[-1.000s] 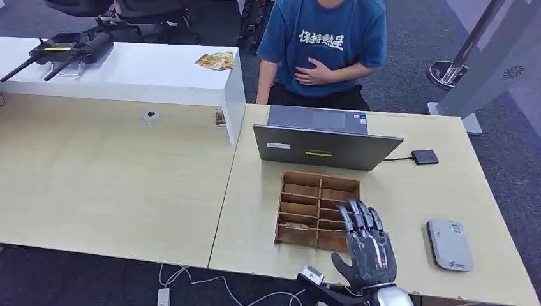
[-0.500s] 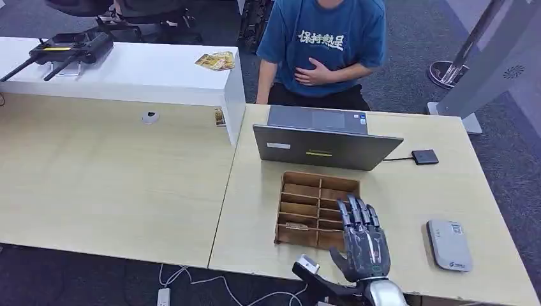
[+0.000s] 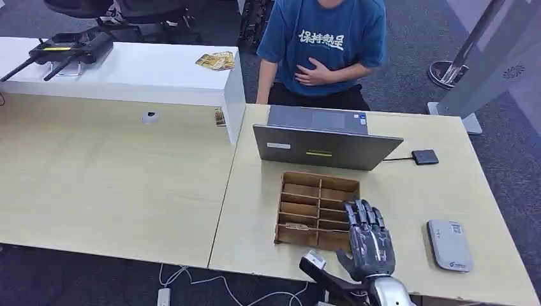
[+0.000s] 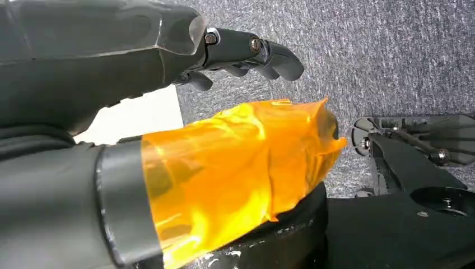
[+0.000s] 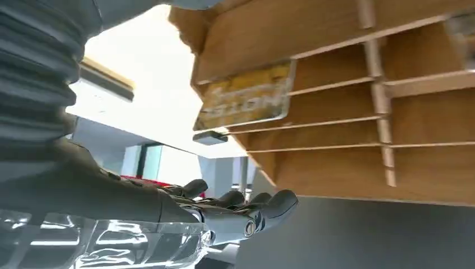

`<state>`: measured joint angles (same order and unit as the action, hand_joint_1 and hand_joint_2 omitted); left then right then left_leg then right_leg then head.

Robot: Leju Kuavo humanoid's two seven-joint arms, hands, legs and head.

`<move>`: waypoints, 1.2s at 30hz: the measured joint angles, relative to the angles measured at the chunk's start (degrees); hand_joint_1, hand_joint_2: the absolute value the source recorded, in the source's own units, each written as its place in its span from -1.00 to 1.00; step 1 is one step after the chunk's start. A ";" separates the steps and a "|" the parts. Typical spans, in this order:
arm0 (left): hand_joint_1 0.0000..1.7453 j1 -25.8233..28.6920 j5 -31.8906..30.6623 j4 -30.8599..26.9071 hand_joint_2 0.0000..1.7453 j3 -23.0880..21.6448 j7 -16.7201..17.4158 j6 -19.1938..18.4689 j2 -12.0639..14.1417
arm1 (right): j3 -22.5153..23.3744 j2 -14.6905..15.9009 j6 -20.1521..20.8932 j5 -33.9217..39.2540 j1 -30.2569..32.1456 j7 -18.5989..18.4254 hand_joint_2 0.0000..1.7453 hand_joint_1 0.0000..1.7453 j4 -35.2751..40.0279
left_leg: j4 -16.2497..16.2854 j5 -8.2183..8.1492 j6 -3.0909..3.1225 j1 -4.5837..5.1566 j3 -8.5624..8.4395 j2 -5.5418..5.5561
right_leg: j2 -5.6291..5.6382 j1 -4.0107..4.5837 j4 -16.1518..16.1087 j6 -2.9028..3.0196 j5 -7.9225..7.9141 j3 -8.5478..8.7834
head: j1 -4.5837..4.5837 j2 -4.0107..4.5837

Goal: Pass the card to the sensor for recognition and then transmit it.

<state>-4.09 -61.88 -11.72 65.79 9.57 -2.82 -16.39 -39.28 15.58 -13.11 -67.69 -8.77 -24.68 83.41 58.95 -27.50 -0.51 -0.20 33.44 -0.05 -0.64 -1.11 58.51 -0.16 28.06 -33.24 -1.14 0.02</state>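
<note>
the card [image 3: 295, 225] lies in a lower-left compartment of the wooden divider tray [image 3: 317, 209], lower centre of the head view. the right hand [image 3: 369, 241] hovers over the tray's lower right corner, fingers extended and slightly apart, holding nothing. the sensor [image 3: 449, 245] sits at the lower right of the bench [image 3: 408, 191]. the left hand [image 4: 246, 53], seen over grey carpet, holds nothing, its fingers loosely curved.

Laptop [image 3: 326, 148] walls far side of divider box [image 3: 317, 209]; sensor on desk right of box.
</note>
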 joint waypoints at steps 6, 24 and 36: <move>-1.00 0.00 0.00 0.00 -1.00 0.00 0.00 0.00 0.00 | 0.33 0.44 0.00 0.02 0.17 0.02 1.00 -1.00 0.04 | 0.00 0.00 0.00 0.00 0.00 0.00 | 0.00 0.00 0.00 0.00 0.00 0.00 | 0.00 0.00; -1.00 0.00 0.26 0.00 -1.00 0.00 -0.13 0.07 0.00 | 0.72 0.88 0.07 1.37 0.21 0.85 1.00 -1.00 0.48 | 0.00 0.00 0.00 0.00 0.00 0.00 | -0.01 0.00 0.00 0.00 0.00 0.00 | 0.00 0.00; -1.00 0.00 0.48 0.00 -1.00 0.00 -0.50 0.18 0.00 | 0.83 2.58 0.94 2.75 0.25 1.27 1.00 -1.00 3.08 | 0.00 0.00 0.00 0.00 0.00 0.00 | -0.01 0.00 0.00 0.00 0.00 0.00 | 0.00 0.00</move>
<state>-4.09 -61.40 -11.72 65.79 9.07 -2.64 -16.39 -38.45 18.16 -12.17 -64.94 -8.53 -23.41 86.49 58.95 -27.50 -0.52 -0.20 33.44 -0.05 -0.65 -1.10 58.51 -0.16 28.06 -33.24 -1.14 0.02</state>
